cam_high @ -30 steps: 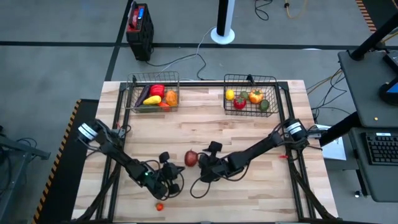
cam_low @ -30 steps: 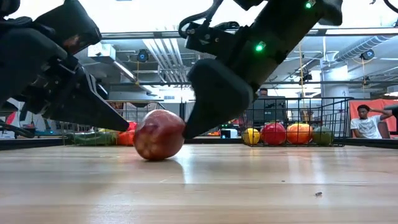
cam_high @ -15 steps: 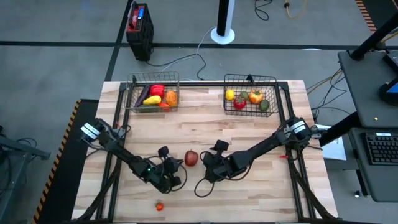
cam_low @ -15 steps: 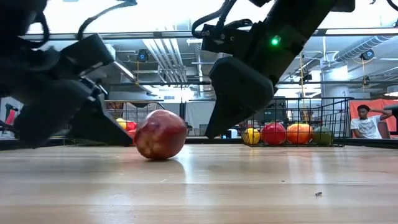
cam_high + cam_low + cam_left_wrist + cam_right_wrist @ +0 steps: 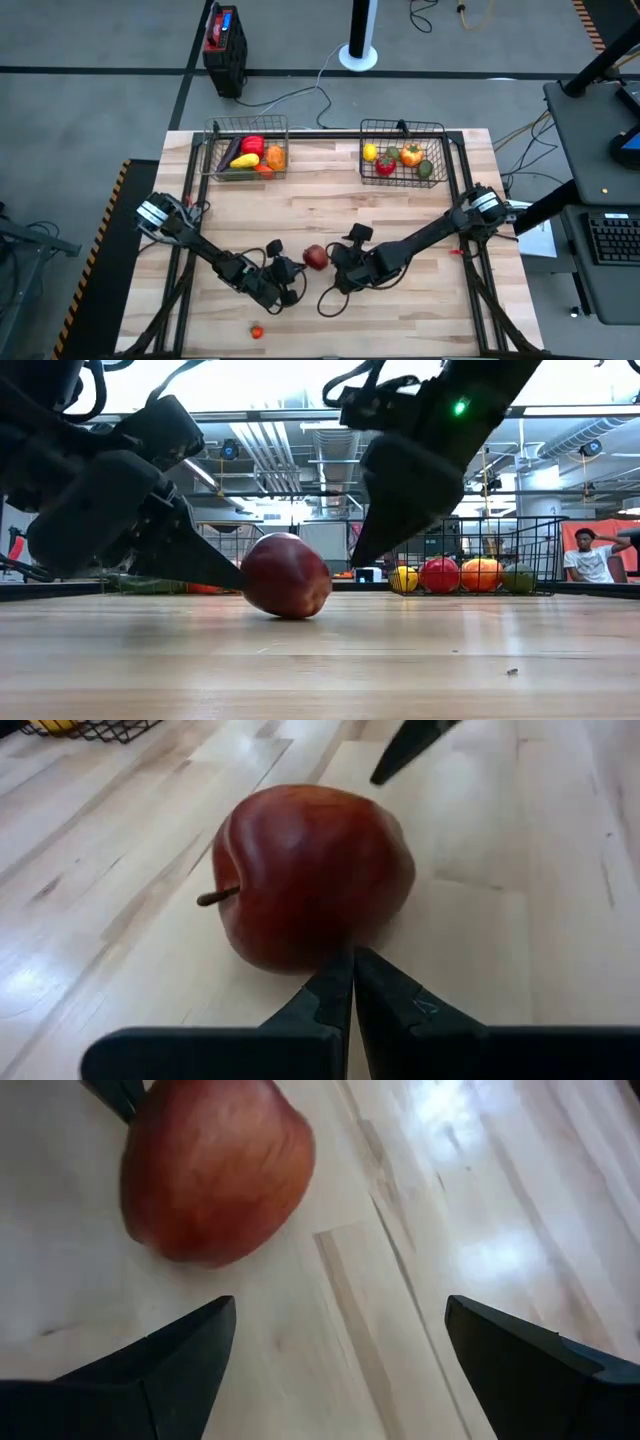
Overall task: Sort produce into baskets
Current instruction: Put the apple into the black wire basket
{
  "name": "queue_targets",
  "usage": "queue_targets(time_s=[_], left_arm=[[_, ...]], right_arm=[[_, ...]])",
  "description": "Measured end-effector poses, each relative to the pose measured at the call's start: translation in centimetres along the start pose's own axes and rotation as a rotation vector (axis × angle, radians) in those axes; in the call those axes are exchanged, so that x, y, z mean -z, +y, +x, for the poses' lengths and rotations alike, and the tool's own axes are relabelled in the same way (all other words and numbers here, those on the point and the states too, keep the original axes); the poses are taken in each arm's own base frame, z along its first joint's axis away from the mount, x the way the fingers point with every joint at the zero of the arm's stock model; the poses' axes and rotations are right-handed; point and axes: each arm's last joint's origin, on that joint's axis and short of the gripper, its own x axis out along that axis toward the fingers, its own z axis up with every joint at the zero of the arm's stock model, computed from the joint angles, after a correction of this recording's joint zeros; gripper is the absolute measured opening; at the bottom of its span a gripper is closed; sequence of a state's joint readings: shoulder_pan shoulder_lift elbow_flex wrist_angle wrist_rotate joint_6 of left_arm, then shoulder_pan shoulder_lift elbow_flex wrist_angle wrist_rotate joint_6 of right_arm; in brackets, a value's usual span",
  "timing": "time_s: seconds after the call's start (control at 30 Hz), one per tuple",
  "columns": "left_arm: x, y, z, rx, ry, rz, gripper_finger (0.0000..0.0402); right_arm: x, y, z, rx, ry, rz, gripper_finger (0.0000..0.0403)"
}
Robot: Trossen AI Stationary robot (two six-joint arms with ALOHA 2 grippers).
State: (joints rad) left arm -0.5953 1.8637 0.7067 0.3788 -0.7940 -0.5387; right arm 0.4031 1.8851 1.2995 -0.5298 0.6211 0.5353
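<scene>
A dark red apple [image 5: 315, 257] lies on its side on the wooden table, near the middle of the front half; its stem [image 5: 215, 898] points sideways. My left gripper [image 5: 297, 268] is shut, its tips against the apple on its left near side. My right gripper [image 5: 337, 262] is open just right of the apple, its fingers [image 5: 180, 1360] apart from the apple [image 5: 215, 1175]. Two wire baskets stand at the far edge: the left one [image 5: 214, 150] and the right one [image 5: 440, 150], each with several pieces inside. A small red piece [image 5: 257, 331] lies near the front edge. My left gripper touches the apple's lower side [image 5: 335, 935] with the tips of its shut fingers [image 5: 340, 985]. The fingers come low and nearly level from the table's left near side. The apple rests on the table [image 5: 287, 575].
The left basket holds red, yellow, orange and dark purple pieces [image 5: 250, 152]. The right basket holds yellow, red, orange and green pieces [image 5: 398, 160]. A person sits beyond the table at the far right of the low view [image 5: 590, 555]. Bare wood lies between the baskets and the arms.
My left gripper has moved toward the table's right edge and met the apple, which has rolled a short way to the right along the table. My right gripper has drawn back toward the right edge, staying open.
</scene>
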Motion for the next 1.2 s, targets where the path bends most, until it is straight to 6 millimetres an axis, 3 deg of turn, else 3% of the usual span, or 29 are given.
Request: queue_targets(time_s=[0.27,0.53,0.87,1.2], left_arm=[[-0.2,-0.2,0.0,0.021,-0.012,-0.022,0.0000],[-0.2,-0.2,0.0,0.031,-0.010,-0.024,0.0000],[-0.3,-0.2,0.0,0.032,-0.013,-0.025,0.0000],[-0.3,-0.2,0.1,0.030,-0.015,-0.027,0.0000]], right_arm=[[-1.3,-0.1,-1.9,-0.062,-0.093,0.092,0.0352],[-0.2,1.1,0.2,-0.149,-0.280,0.121,0.0352],[2.0,0.6,1.5,-0.224,-0.449,0.215,0.0352],[2.3,1.9,3.3,-0.220,-0.430,0.215,0.0352]])
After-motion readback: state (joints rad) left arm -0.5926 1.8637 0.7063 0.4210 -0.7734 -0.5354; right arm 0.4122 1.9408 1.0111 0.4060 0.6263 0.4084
